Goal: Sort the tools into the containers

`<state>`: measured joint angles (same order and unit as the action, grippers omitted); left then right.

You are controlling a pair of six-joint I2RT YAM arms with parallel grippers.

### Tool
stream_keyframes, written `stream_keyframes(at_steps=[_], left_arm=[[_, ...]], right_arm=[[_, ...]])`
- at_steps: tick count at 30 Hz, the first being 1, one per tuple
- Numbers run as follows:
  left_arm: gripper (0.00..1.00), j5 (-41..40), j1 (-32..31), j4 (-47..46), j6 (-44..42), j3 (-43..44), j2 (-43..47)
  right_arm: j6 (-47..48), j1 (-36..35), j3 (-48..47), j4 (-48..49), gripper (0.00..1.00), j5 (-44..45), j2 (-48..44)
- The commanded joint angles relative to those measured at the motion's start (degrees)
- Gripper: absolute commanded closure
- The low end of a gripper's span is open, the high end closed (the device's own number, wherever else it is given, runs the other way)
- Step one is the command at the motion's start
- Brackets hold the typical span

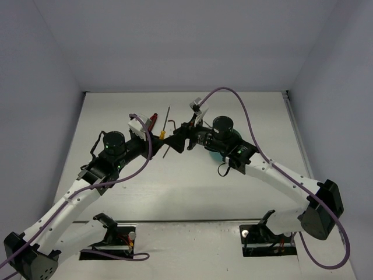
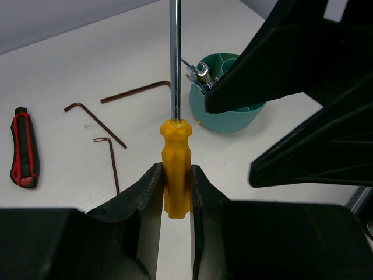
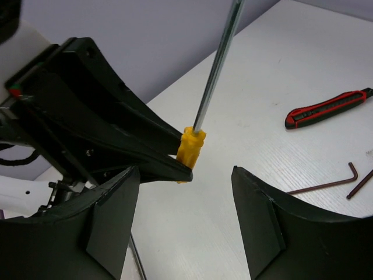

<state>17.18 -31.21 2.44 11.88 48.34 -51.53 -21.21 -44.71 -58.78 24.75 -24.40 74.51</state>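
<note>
The broad white table (image 1: 175,192) carries everything, with the two black-and-white arms reaching in from its near edge and meeting around the middle. The left arm (image 1: 87,186) comes in from one side and the right arm (image 1: 280,175) from the other, their heads almost nose to nose.

A round teal plastic tub (image 2: 233,116) with divider walls stands on the table, mostly tucked beneath the right arm's wrist in the overhead view. The left gripper (image 2: 175,175) is clamped on the lower handle of a thin screwdriver (image 2: 175,140) with a yellow-orange plastic grip. Its bare steel shaft points straight away from the fingers, and the tool is held up off the table. The right gripper (image 3: 186,210) faces it with its jaws spread wide, gripping nothing. The orange handle sits just beyond the gap between them.

A red-and-black-handled tool (image 2: 23,146) lies flat on the table, well apart from the tub. Between it and the tub lie three dark L-shaped hex keys (image 2: 96,119), loose on the table. Small silver wrenches (image 2: 201,74) poke up from inside the tub.
</note>
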Motion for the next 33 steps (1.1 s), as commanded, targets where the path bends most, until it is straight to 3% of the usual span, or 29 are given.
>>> stream_keyframes(at_steps=[1,10,25,33], left_arm=[[1.0,1.8,-1.0,-5.6,-1.0,3.0,1.3],[1.0,2.4,-1.1,-6.0,-0.7,2.3,2.1],[1.0,2.1,-1.2,-7.0,0.0,1.1,1.6],[1.0,1.9,-1.2,-6.8,0.1,0.7,1.3]], right_arm=[[0.2,-0.6,-4.4,5.6,0.39,0.9,1.9],[0.7,-1.1,-6.0,6.4,0.54,1.3,4.8],[0.4,-1.9,-5.7,7.2,0.6,0.8,6.3],[2.6,-2.4,-5.9,7.9,0.81,0.8,6.7]])
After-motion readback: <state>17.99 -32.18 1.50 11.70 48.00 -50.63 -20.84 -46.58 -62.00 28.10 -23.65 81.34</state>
